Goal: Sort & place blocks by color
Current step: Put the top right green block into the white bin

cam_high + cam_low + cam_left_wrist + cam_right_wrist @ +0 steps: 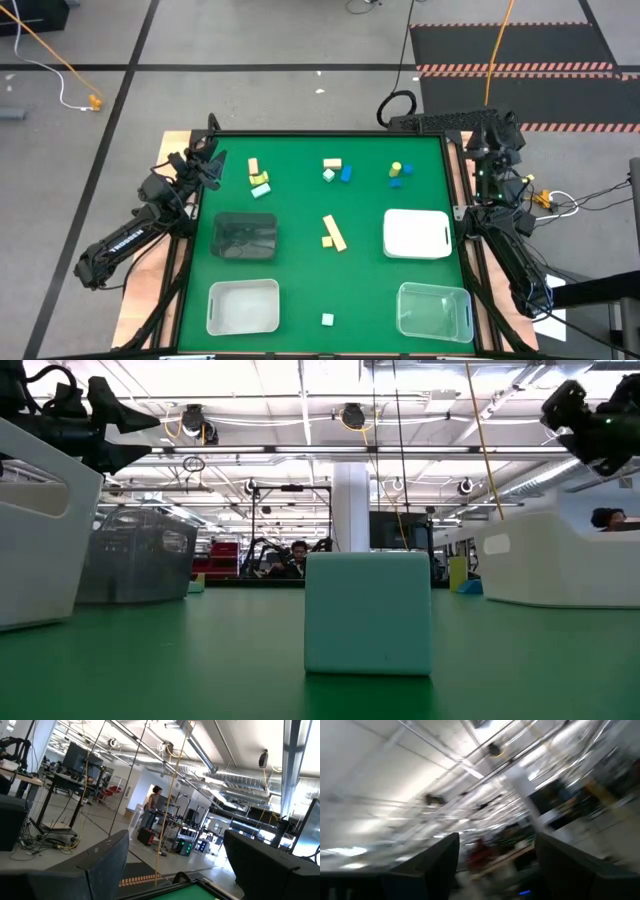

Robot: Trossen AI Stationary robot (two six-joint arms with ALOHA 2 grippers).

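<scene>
Both hands, left (212, 160) and right (497, 135), hang open at the table's (300, 200) far corners, blocks (334, 232) untouched.

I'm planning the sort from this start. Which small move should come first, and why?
Probably lower the left gripper toward the yellow and mint blocks just beside it. Both arms sit raised at the table's edges, jaws open and empty, every block is still on the mat, and that cluster lies nearest the left arm.

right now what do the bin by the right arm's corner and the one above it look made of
The near-right bin looks like clear glossy plastic: the green table shows through its walls. The white bin above it looks like opaque plastic, smooth and fairly matte, with rounded molded corners. Neither can be confirmed beyond looks.
</scene>
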